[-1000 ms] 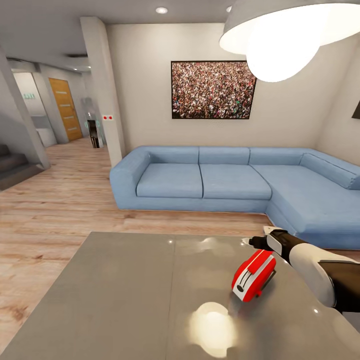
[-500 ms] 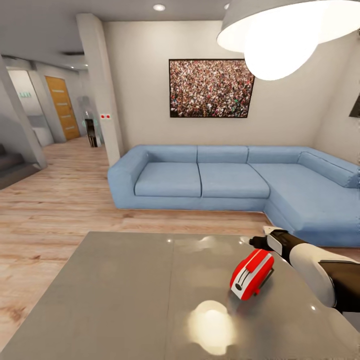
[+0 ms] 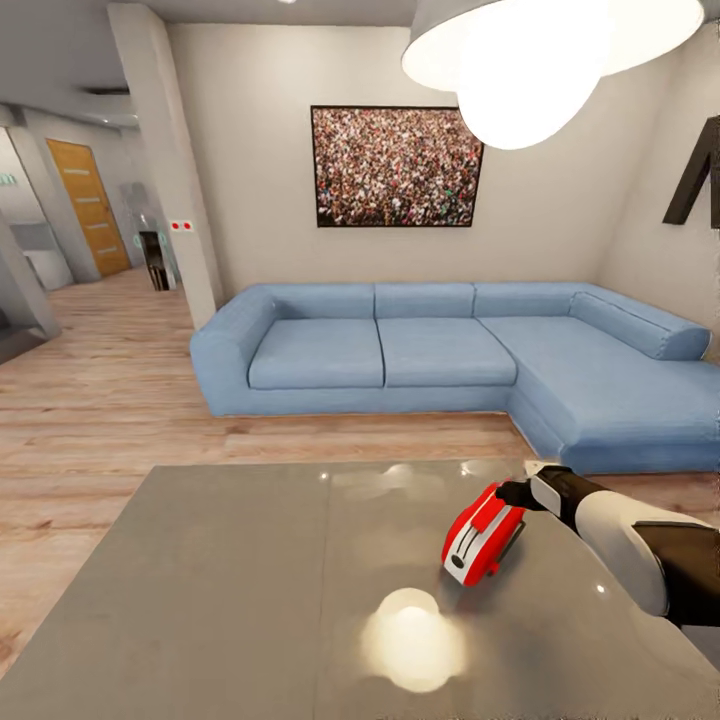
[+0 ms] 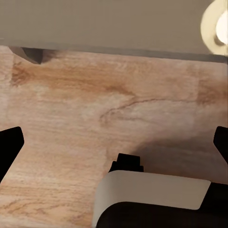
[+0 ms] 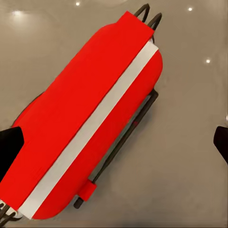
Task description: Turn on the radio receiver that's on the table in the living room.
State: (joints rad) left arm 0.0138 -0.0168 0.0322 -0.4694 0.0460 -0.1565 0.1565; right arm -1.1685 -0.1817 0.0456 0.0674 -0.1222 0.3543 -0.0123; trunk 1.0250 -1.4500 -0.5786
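One red radio receiver (image 5: 85, 118) lay directly beneath your spread right claw (image 5: 114, 142) on the grey surface (image 3: 230, 590).

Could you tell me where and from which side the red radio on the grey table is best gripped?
Probably across the radio body's narrow width, coming from above with the right tool: it seems tipped on the table, white band up, long red flanks exposed. The thin handle looks flimsier.

The head camera looks forward and down over the table (image 3: 230, 590) toward the sofa (image 3: 440, 350). The right wrist camera looks closely down on the radio (image 5: 90, 118), shared with the head view (image 3: 482, 533). The left wrist camera faces the wood floor (image 4: 95, 109).
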